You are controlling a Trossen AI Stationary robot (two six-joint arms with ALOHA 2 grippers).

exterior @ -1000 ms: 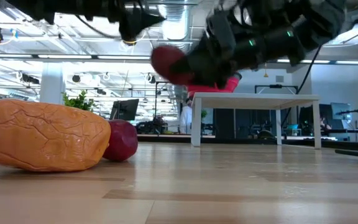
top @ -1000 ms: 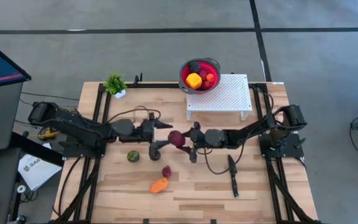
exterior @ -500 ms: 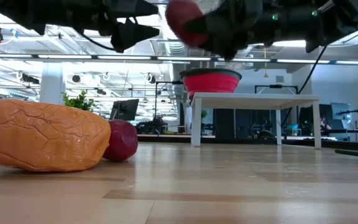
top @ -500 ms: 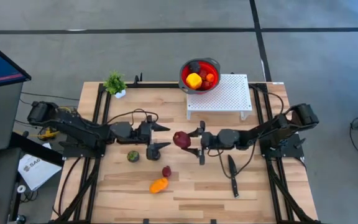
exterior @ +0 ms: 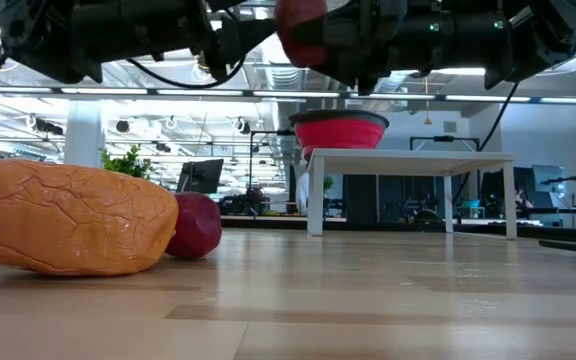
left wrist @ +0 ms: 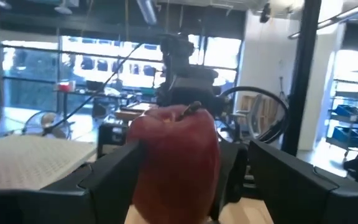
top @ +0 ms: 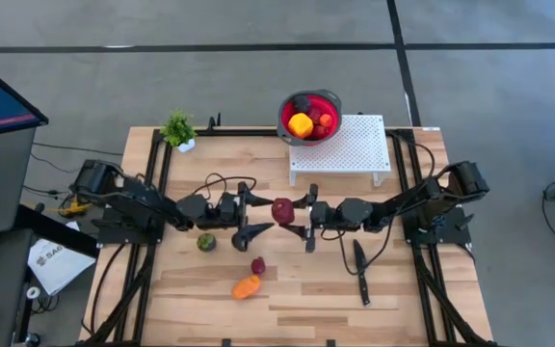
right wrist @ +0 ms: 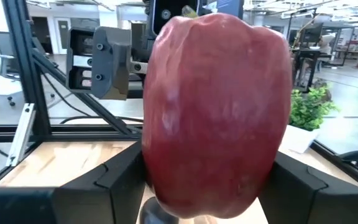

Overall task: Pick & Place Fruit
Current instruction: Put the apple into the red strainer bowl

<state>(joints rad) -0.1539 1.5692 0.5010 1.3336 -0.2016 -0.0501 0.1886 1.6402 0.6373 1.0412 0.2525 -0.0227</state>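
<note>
A dark red apple [top: 282, 210] hangs in the air over the table's middle, in my right gripper [top: 294, 213], which is shut on it. My left gripper [top: 255, 210] faces it from the table's left, open wide. In the left wrist view its fingers [left wrist: 101, 180] stand on either side of the apple [left wrist: 176, 162]; I see no touch. A green fruit [top: 206, 241], a small dark red one [top: 258, 265] and an orange one [top: 247, 286] lie on the table. The red bowl [top: 309, 116] holds yellow, orange and dark pieces. My right gripper pinches the apple's lower sides [right wrist: 166, 186] between its two fingers [right wrist: 120, 183]. The fingers come level from the table's right. The apple is lifted clear and stands upright, its stem end [right wrist: 188, 11] on top.
The bowl sits on the left end of a white perforated stand [top: 350, 145] at the far edge. A black-handled knife [top: 360, 270] lies near the right arm. A small potted plant [top: 177, 130] stands far left. In the low view the orange fruit [exterior: 68, 220] and red fruit [exterior: 196, 225] lie in front.
My right gripper has carried the apple upward and a little toward the table's right, still shut on it. My left arm has kept its open gripper close to the apple.
</note>
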